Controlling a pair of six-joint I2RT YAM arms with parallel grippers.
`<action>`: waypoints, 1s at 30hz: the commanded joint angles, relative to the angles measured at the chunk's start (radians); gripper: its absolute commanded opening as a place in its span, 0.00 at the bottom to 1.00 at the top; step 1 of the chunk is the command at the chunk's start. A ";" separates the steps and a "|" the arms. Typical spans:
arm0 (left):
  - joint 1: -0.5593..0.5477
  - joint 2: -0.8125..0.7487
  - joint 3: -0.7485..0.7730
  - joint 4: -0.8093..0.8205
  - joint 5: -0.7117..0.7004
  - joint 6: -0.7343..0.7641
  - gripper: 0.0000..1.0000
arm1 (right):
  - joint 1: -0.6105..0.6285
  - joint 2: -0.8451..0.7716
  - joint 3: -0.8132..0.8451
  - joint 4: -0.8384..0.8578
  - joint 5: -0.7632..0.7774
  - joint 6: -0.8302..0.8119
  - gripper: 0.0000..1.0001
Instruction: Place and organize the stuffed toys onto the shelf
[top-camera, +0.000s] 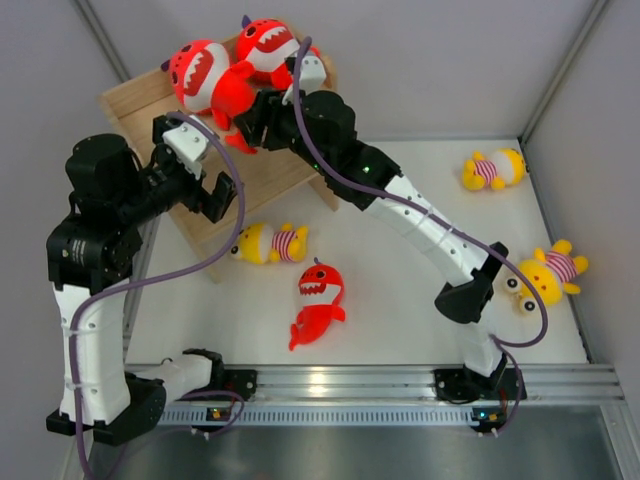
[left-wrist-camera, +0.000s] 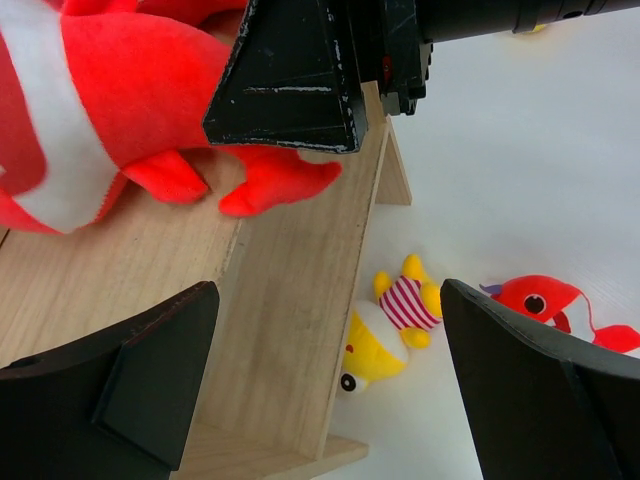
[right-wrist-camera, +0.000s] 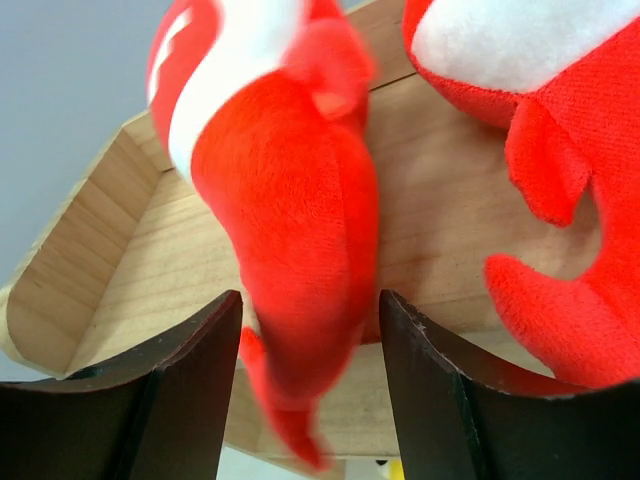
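The right gripper (right-wrist-camera: 310, 310) has its two fingers pinching the tail end of a red shark (right-wrist-camera: 285, 190). The shark is on the shelf (right-wrist-camera: 110, 230) at the far left of the table (top-camera: 400, 310). I think the job now is to set this shark down. It should sit flat on the wood, just beside the second shark (top-camera: 267, 45) without pushing it. Only then should the fingers let go and lift away. The left gripper (left-wrist-camera: 325, 400) is spread wide and holds nothing. It hangs by the shelf's near left side, close to the right arm (top-camera: 400, 200), so the two could bump. A third shark (top-camera: 318, 293) and a yellow doll (top-camera: 270, 243) lie near the shelf. Another doll (top-camera: 493, 170) is far right, and a last doll (top-camera: 545, 275) is by the right wall.
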 joint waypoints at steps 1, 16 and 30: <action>-0.001 -0.016 -0.003 0.053 0.015 0.016 0.99 | 0.017 -0.059 0.008 0.048 0.009 -0.023 0.57; -0.001 -0.018 -0.051 0.078 -0.074 0.027 0.99 | 0.018 -0.190 -0.069 0.073 0.021 -0.055 0.73; -0.001 -0.182 -0.224 -0.031 -0.114 0.010 0.99 | -0.127 -0.737 -0.862 -0.107 -0.162 -0.294 0.82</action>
